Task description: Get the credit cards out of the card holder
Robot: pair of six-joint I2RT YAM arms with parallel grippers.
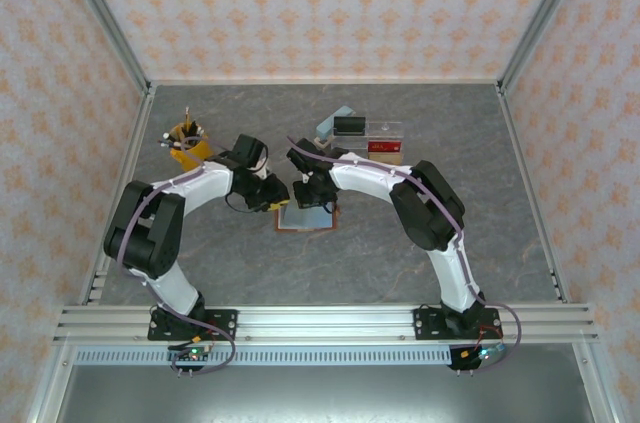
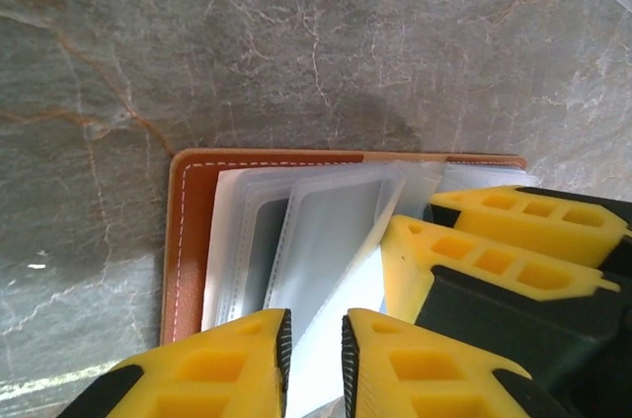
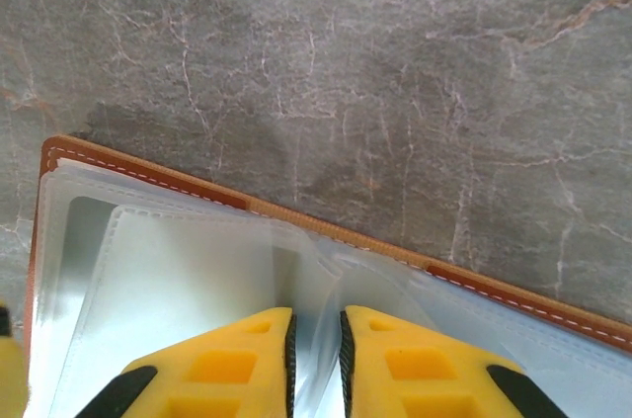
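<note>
Reddish-brown leather card holder, open flat near the centre of the grey counter, white stitching along the edge, clear sleeves fanned upward. Behind it, in the upper middle of the top view, a clear organiser and a light blue block; at upper left, a yellow cup with pens. Both arms bent inward over the holder. Left hand and right hand each nearly closed, 1 sleeve in the narrow gap; real grip impossible to tell.

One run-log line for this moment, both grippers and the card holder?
left gripper: part open at clear sleeve | right gripper: shut on another clear sleeve | card holder: open, flat on table
</note>
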